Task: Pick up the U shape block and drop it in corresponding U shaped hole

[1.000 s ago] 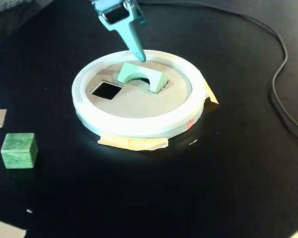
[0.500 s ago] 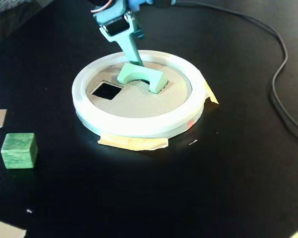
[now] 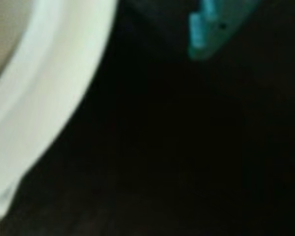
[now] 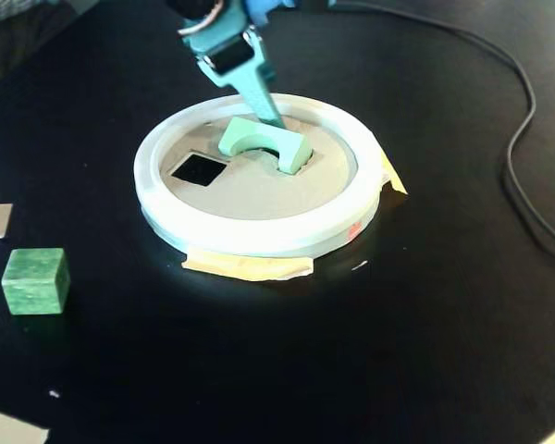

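Note:
In the fixed view the pale mint U shape block lies tilted on the tan round board, one end raised, over the U shaped hole, of which only a dark sliver shows through the notch. My teal gripper reaches down from the top. Its fingers look pressed together into one taper, with the tip against the block's back edge and nothing held. The wrist view is blurred: it shows the white rim at left and a teal jaw part at top right. The block does not show there.
A square cutout is open on the board's left side. On the black table, a darker green cube stands at left. Tan tape sticks out under the rim. A black cable curves along the right.
The gripper tip came down from above the back rim and moved right, to the back edge of the block. The block has barely shifted.

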Available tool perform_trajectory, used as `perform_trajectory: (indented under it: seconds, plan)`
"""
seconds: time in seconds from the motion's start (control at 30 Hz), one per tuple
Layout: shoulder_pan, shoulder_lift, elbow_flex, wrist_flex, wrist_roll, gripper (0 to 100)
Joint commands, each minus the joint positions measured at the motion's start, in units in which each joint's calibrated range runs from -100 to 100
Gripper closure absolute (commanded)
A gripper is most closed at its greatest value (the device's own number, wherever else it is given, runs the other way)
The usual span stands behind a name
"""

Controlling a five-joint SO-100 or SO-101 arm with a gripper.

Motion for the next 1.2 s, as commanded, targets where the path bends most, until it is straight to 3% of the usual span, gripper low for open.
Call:
perform_trajectory:
  seconds: [0.0,0.33,0.63,0.8,0.97,1.13,1.17]
  plan:
    - [4.91,-1.80,0.21,7.96,0.98,0]
    - [0.66,-2.25,-2.16,11.98,0.54,0]
    - [-4.95,-1.08,-33.13,13.28,2.64,0]
    - [0.29,-3.41,-36.59,13.38,12.21,0]
    - [8.65,-7.17,-35.77,18.90,25.74,0]
    - [19.26,-10.22,-35.86,41.88,41.56,0]
    - [23.14,-11.83,-35.86,51.62,46.35,0]
